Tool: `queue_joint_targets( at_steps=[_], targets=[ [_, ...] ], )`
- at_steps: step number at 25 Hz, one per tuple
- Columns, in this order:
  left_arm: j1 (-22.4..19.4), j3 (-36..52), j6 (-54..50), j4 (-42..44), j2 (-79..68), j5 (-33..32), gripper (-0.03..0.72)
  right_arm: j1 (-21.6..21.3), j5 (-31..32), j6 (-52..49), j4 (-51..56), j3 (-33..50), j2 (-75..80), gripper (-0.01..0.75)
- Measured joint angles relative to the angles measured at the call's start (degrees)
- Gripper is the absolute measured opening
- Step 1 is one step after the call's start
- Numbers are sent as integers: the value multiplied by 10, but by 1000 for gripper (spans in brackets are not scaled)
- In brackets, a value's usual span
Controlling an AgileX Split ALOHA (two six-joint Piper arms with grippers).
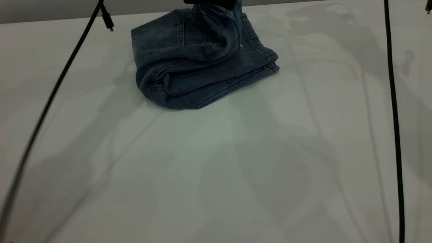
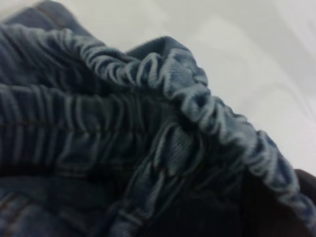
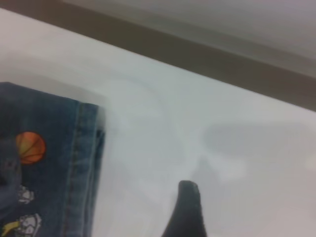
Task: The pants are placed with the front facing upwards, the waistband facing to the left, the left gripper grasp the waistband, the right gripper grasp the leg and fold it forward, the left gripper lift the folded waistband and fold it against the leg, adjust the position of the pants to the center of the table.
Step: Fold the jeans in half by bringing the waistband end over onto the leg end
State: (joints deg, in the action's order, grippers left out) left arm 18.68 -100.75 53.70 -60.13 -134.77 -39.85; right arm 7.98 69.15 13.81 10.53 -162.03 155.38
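Note:
The pants [image 1: 202, 64] lie folded in a thick bundle at the far middle of the table [image 1: 216, 162]. My left gripper [image 1: 209, 2] shows only as a black shape at the top edge, starting to open on the waistband [image 1: 219, 20], which it holds raised above the bundle. In the left wrist view the ruched waistband [image 2: 163, 84] fills the picture. In the right wrist view one black finger [image 3: 187, 207] of my right gripper [image 3: 219, 215] hovers over bare table, open and holding nothing, beside the leg [image 3: 54, 163] with its stitched hem and orange cartoon print.
A black cable [image 1: 50, 98] with a loose plug [image 1: 108, 20] hangs across the left side. Another black cable [image 1: 393, 101] runs down the right side. The table's far edge [image 1: 67, 17] runs just behind the pants.

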Motion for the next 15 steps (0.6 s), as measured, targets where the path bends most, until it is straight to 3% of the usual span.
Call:
queue_joint_targets(
  at_steps=[6,8,11,15],
  targets=[
    [0,0,0,-56,0,8,505,-2,0,0,0,0,0,526],
    [-2,-1,0,-92,1,12,583,-2,0,1,1,0,0,526],
    [-7,-17,-1,-126,1,-3,622,-2,0,1,0,0,0,526],
    [-12,-64,-54,-109,1,-63,597,-2,0,1,0,0,0,526]
  ],
)
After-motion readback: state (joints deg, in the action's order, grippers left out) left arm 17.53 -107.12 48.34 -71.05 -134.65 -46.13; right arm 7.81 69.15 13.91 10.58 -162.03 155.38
